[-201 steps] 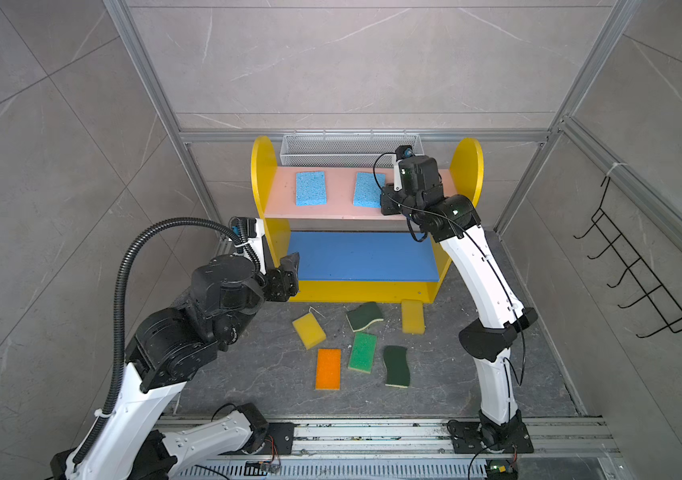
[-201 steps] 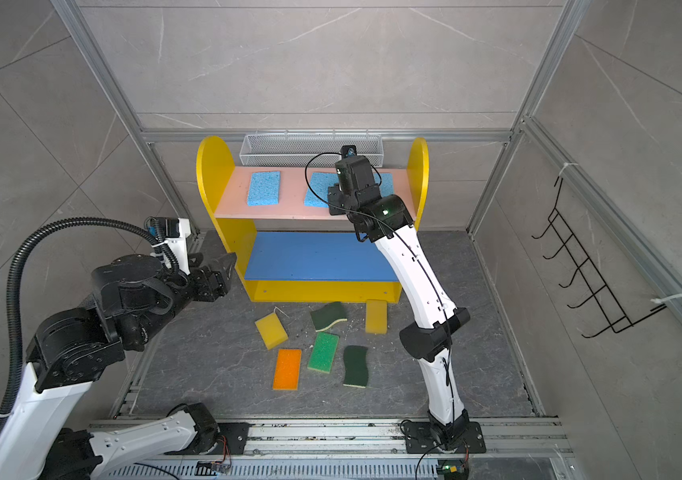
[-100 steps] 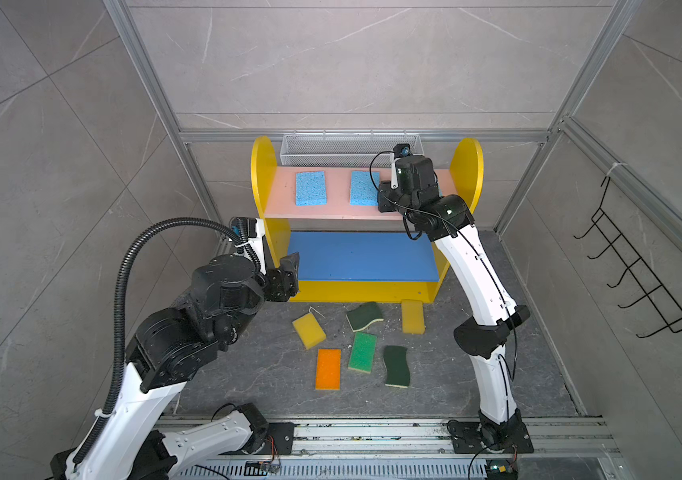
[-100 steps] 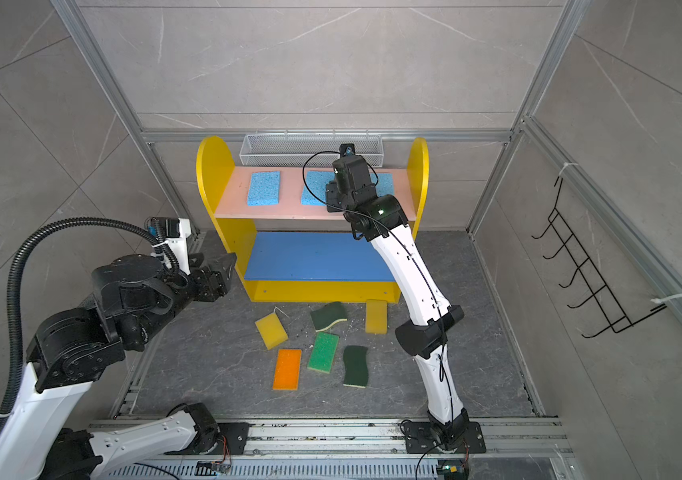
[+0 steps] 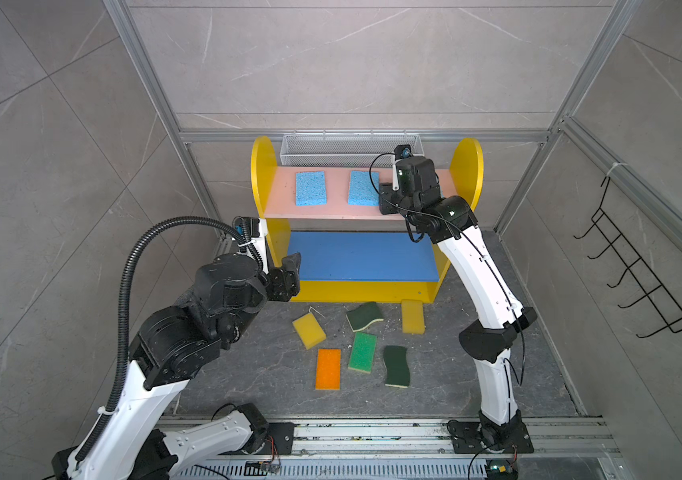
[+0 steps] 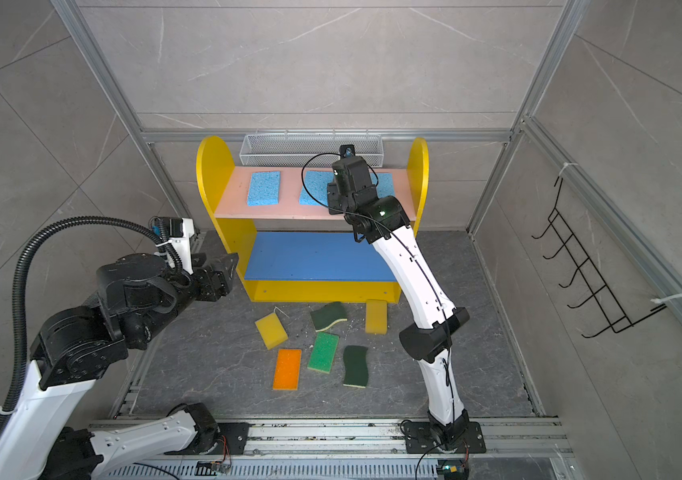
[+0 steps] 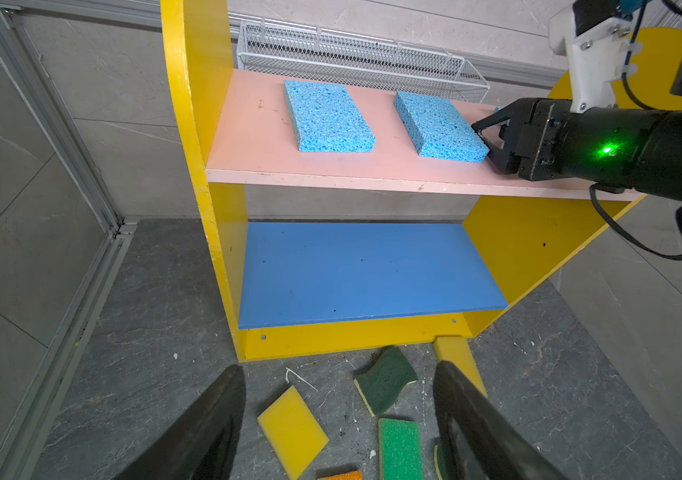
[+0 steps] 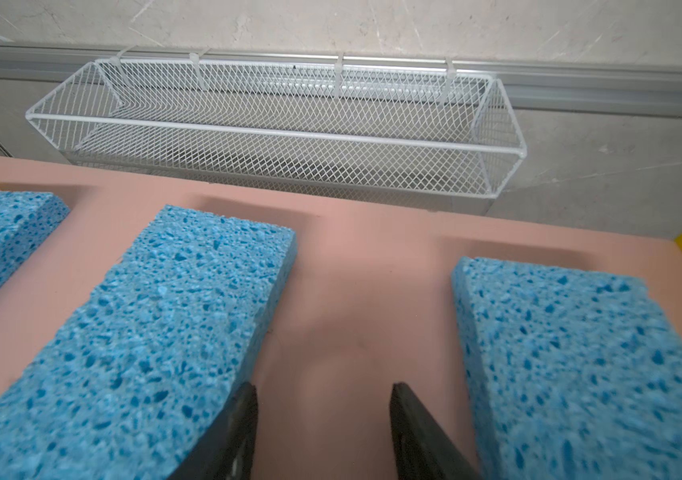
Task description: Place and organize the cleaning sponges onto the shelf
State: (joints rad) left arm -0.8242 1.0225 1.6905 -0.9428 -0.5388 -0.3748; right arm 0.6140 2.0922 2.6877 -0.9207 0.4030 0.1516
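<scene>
The shelf stands at the back. Its pink upper board carries three light blue sponges: left, middle and right. My right gripper rests low over the bare pink board between the middle sponge and the right sponge, open and empty. My left gripper hangs open and empty by the shelf's left foot, above the floor. On the floor lie two yellow sponges, two dark-green wavy ones, a bright green one and an orange one.
A white wire-mesh basket hangs on the back wall just behind the shelf top. A black wire hook rack is fixed to the right wall. The blue middle board is bare. Metal frame posts flank the shelf.
My right gripper has stayed in place and its jaws have spread. The middle blue sponge has shifted slightly left. The left arm has stayed put.
</scene>
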